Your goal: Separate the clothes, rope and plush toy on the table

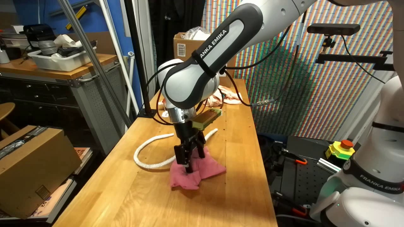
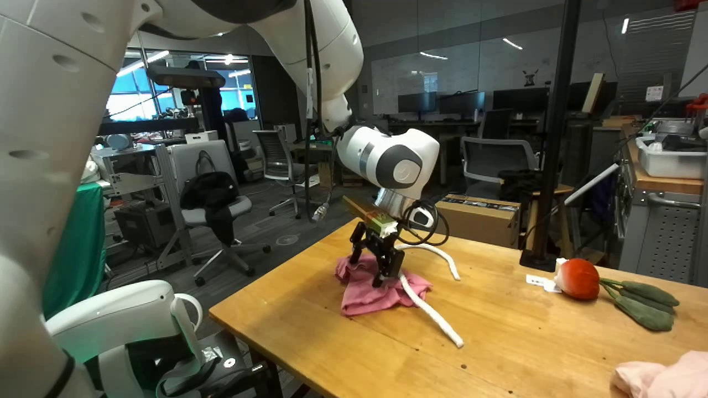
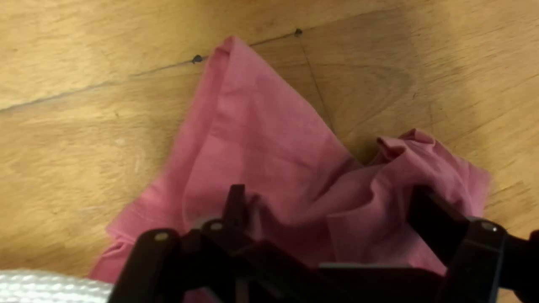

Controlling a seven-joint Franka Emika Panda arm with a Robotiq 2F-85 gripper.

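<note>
Pincer (image 3: 328, 202): gapes wide, with jaws well apart, pointing down over the pink cloth (image 1: 208, 168); in an exterior view, seems to dip one fingertip (image 1: 188, 169) into the folds.
Pink cloth: lies rumpled on the surface (image 1: 151, 205), directly below the pincer, between the two long edges and near the end edge opposite the box (image 1: 189, 47); in the wrist view, spreads out to a pointed corner and bunches up beside it.
White rope (image 1: 150, 165): bends in an open curve next to the pink cloth, with both ends aimed away from that same end edge; in an exterior view, crosses the cloth's border, on top or just in front, cannot tell which.
Plush toy (image 2: 578, 279): rests near the long edge bearing the black pole (image 2: 555, 132), well apart from rope and cloth; shows a red body, a white tip and green leaves pointing away from the pole.
White label (image 2: 541, 283): lies flat just beside the plush toy's white tip.
Pale fabric (image 2: 672, 378): lies crumpled near the opposite long edge, toward the box.
Box: stands at the far end edge, partly hidden by the arm (image 1: 233, 37).
</note>
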